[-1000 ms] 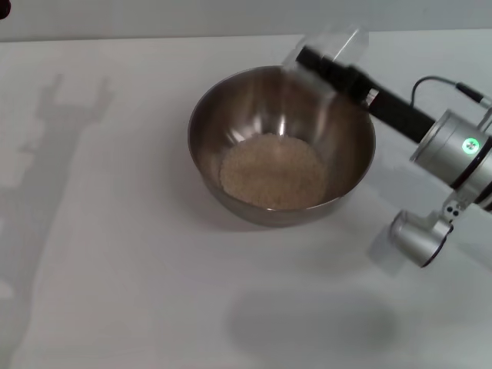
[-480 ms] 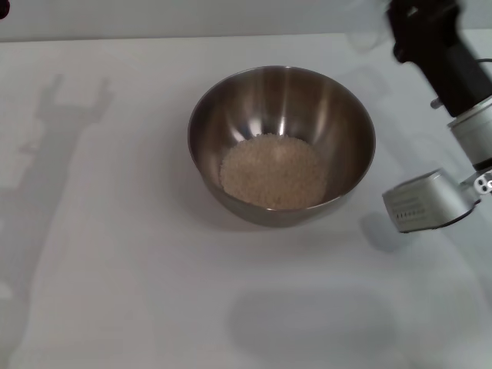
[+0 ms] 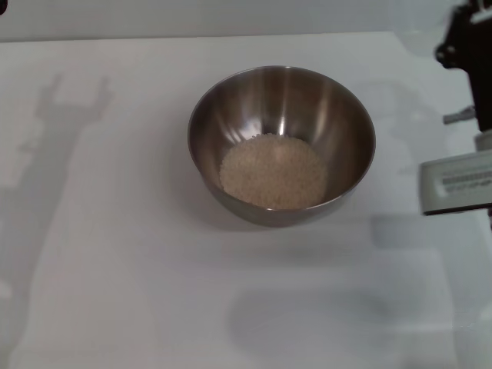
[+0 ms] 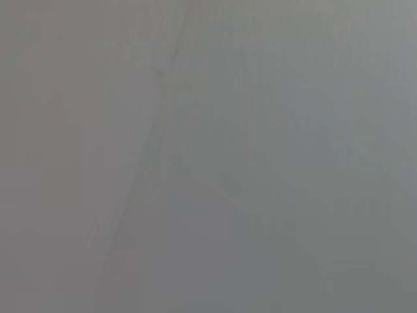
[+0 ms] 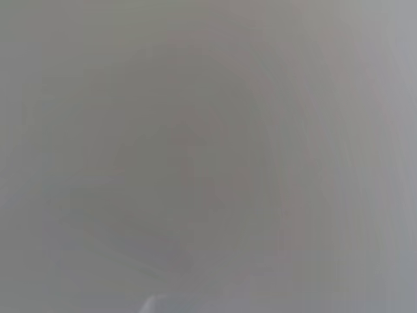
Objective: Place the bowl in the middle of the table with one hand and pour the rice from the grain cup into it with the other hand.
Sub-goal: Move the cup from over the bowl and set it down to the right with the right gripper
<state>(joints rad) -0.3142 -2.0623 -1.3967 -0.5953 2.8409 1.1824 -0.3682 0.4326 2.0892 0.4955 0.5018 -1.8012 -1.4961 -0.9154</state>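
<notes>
White counter (image 3: pixel 115 269) is filling nearly the whole head view, plain and flat, with soft grey shadows lying across it.

Item, near: a broad dim shadow patch is lying on the counter on the near side of the bowl, apart from it.

Item, middle: the bowl (image 3: pixel 338 123), a deep round steel one, is sitting upright about the middle of the counter, its brushed inside catching the light. Nothing is touching it.

Item, inside the bowl: the rice (image 3: pixel 272 171) is lying as a loose pale heap over the bottom of the bowl, well below the rim.

Item, left of the bowl: an arm-shaped shadow is running along the counter, well apart from the bowl. The left gripper itself is not showing in any view; the left wrist view is giving only a plain grey surface.

Item, right of the bowl: the right arm (image 3: pixel 457 181) is standing at the picture's edge, well apart from the bowl, with a silver labelled housing and a black part above it.

Item, far right of the bowl: the right gripper (image 3: pixel 467 42) is showing as a dark shape beyond the bowl's far side; its jaws are closed. A faint clear form beside it may be the grain cup (image 3: pixel 419 23), but this is uncertain. The right wrist view is showing only a grey blur.
</notes>
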